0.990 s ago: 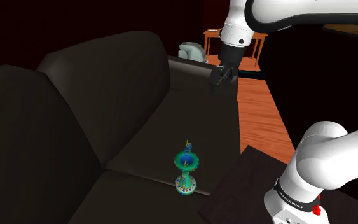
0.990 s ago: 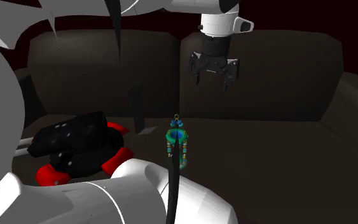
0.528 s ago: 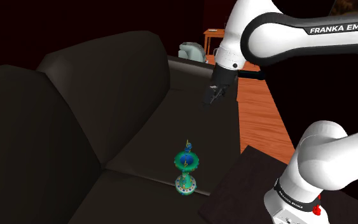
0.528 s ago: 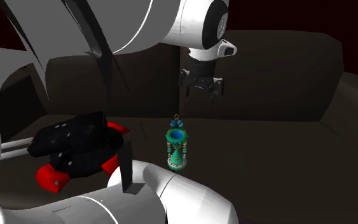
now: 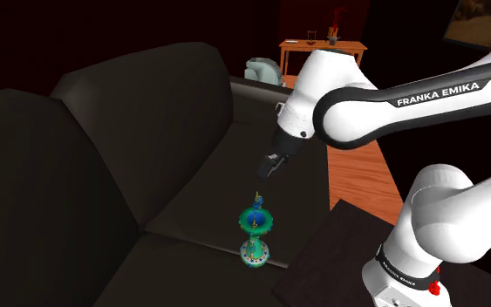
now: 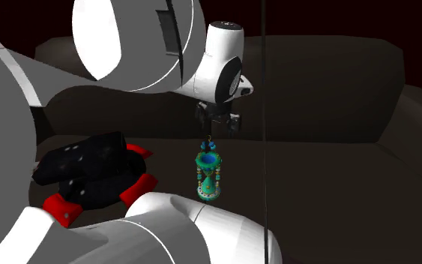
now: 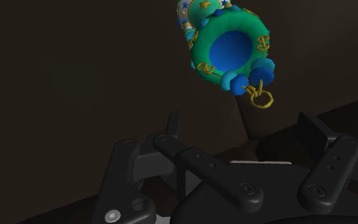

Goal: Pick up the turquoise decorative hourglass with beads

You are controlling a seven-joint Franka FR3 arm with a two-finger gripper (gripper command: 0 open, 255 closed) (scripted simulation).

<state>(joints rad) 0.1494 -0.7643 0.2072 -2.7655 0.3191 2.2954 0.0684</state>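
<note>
The all-black two-finger gripper (image 5: 268, 167) (image 6: 216, 129) (image 7: 241, 121) hangs, fingers apart, just above the turquoise beaded hourglass (image 5: 255, 231) (image 6: 208, 176) (image 7: 230, 48), which stands upright on the dark sofa's seat cushion (image 5: 235, 179). If the descent is off-centre, one finger may clip its top and topple it

Above the hourglass (image 5: 254, 234): open air is lying between its top and the gripper (image 5: 269, 167).
Shoulder view's left: the sofa backrest (image 5: 147, 122) is walling that side.
Shoulder view's lower right: the stand (image 5: 339, 253) is crowding the seat (image 5: 235, 174) edge.
Second exterior view's left: a black-and-red object (image 6: 89, 171) is lying near, apart from the hourglass.
</note>
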